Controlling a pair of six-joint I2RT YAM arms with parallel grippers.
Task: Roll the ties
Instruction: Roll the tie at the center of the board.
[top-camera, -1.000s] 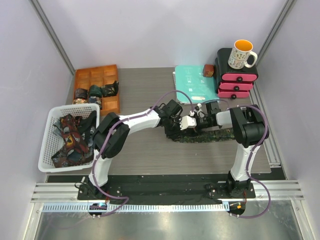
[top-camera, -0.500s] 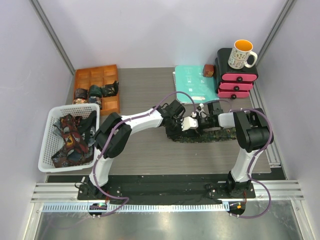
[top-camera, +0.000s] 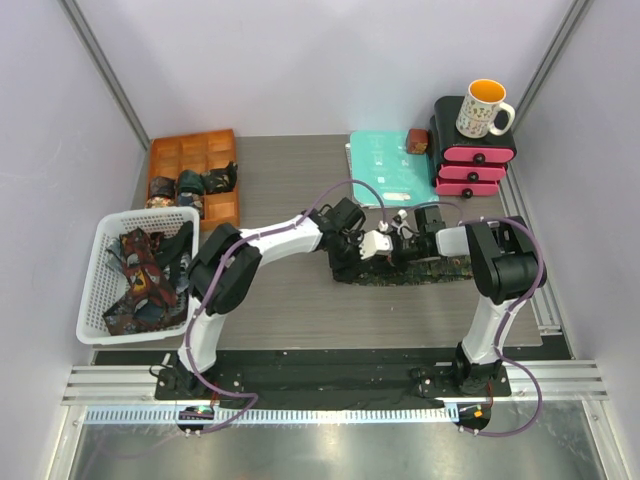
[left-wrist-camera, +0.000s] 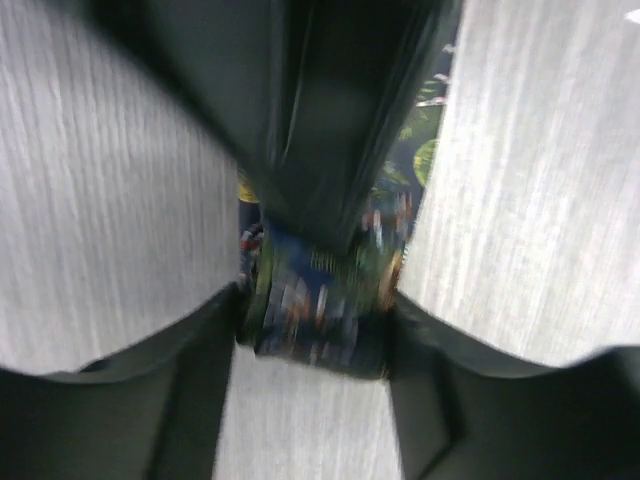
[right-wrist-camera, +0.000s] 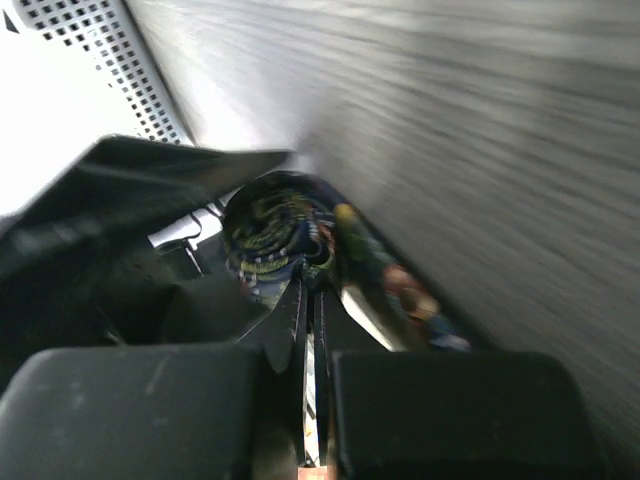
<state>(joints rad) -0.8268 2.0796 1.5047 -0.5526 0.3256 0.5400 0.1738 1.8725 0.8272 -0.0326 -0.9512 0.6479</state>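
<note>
Setting: a grey wood-grain desk (top-camera: 280, 300) closed in by pale lilac walls (top-camera: 300, 60).
Tie in work: a dark patterned tie (top-camera: 400, 278) lies as a flat strip across the middle of the desk and runs toward the right edge. Both arms meet over its left part.
Rolled end: the left end of the strip is wound into a small spiral, the rolled end (left-wrist-camera: 315, 310), which rests on the desk.
Left fingers: the left fingers (left-wrist-camera: 200, 390) stand one on each side of the rolled end, close against it. The blur hides whether they pinch it or only flank it.
Right fingers: the right fingers (right-wrist-camera: 280, 335) are pressed together, tips at the spiral face of the roll. Whether a layer of fabric is caught between them cannot be told.
Left edge: a white basket (top-camera: 95, 270) holds loose ties (top-camera: 145, 280) in a heap.
Far left corner: an orange tray (top-camera: 225, 205) with compartments holds rolled ties (top-camera: 190, 183) in the nearer compartments across its width.
Far edge, middle: a teal folder (top-camera: 385, 165) lies flat.
Far right corner: a pink drawer unit (top-camera: 470, 165) has a patterned mug (top-camera: 483, 108) on top.
</note>
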